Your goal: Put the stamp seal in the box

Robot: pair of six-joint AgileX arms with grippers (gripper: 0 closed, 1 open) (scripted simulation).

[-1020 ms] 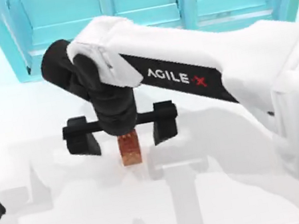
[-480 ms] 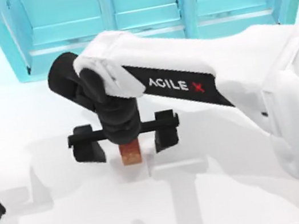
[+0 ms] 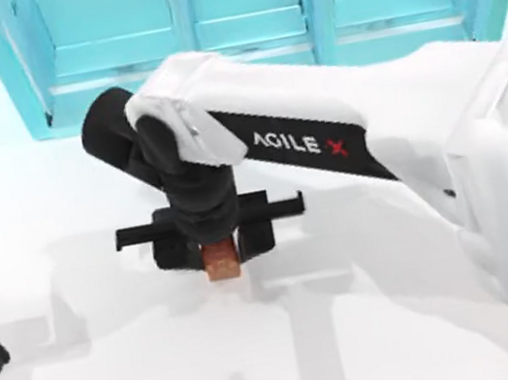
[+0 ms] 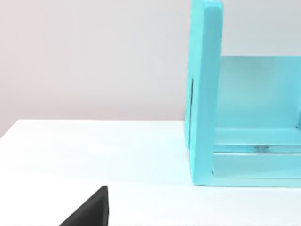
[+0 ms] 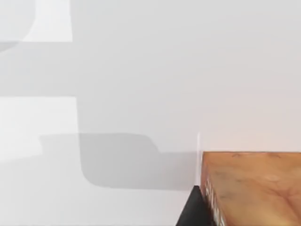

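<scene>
Right gripper [image 3: 215, 248] – black fingers closed on small reddish-brown block stamp seal [image 3: 220, 261] between them – left arm parked at left edge

The right arm [image 3: 389, 117] wears glossy white shells over black joints, with a black panel lettered AGILE and a red X. Its black tool [image 3: 214, 243] has a crossbar and blocky fingers [image 3: 172, 252].

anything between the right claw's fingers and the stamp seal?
Nothing. In the top view the right claw has its fingers against both sides of the stamp seal, on the white table.
</scene>
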